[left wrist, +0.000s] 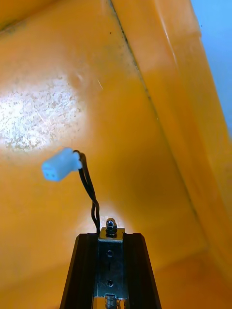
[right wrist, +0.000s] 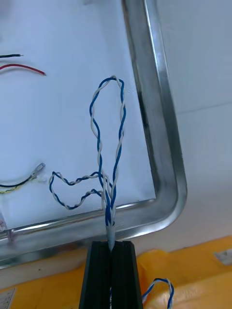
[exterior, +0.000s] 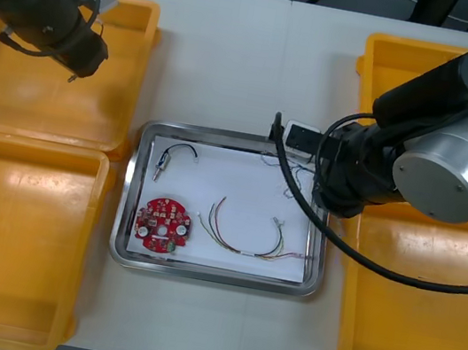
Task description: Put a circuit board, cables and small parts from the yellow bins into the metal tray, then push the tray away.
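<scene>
Blue and white cable [right wrist: 109,212]: two thin strands twisted together, hanging in limp loops over the white inside of the metal tray [right wrist: 162,96], next to its rounded, shiny corner.
Right fingers [right wrist: 96,275]: black and flat-sided, pinched tight on the middle of that cable at the tray's corner.
Left fingers [left wrist: 84,270]: clamped on a small metal part [left wrist: 111,251] that trails a black cable [left wrist: 88,186] with a white plug [left wrist: 60,164], above the smooth floor of a yellow bin [left wrist: 159,72].
Tray contents: a round red circuit board [exterior: 162,226] and a curved red and yellow cable [exterior: 245,240] lie flat, apart from each other.
</scene>
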Motion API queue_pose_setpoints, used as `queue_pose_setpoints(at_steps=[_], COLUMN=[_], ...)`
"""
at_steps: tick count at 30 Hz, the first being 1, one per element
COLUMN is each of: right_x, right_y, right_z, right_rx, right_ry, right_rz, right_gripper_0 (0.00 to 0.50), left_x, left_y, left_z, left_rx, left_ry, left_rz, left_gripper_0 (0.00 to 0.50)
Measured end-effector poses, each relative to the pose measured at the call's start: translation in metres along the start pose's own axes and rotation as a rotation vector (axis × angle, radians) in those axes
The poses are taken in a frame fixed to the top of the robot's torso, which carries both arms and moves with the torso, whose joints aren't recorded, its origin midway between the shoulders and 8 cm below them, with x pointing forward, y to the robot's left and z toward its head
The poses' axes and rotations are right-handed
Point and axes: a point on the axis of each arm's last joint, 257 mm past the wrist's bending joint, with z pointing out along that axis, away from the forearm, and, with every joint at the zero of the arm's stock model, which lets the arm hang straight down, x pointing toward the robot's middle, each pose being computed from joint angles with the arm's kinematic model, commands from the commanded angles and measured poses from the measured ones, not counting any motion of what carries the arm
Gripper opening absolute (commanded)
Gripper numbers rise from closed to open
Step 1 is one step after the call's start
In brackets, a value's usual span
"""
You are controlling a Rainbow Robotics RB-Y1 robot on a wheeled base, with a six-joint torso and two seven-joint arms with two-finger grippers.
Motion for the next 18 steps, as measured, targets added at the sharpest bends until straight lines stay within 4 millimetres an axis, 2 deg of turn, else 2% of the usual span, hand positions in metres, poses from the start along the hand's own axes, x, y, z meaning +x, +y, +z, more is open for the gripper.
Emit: queue_pose_setpoints(at_steps=[9,13,18], right_x=[-0.022,-0.028,-0.029], right_y=[0.014,0.017,0.016], right_z=[0.032,0.043,0.054], right_rx=[-0.028,-0.030,-0.028], right_ry=[-0.018,-0.023,-0.017], right_rz=[-0.161,-0.184,-0.196], right_gripper_0=[0.000,0.000,0.000], left_x=[0.000,0.010,0.006], left_y=[-0.015,-0.024,-0.035], left_z=[-0.039,-0.053,-0.071], left_rx=[-0.010,-0.019,-0.036], left_ry=[-0.010,0.001,-0.068], left_rz=[0.005,-0.110,-0.318], left_gripper_0=[0.000,0.000,0.000])
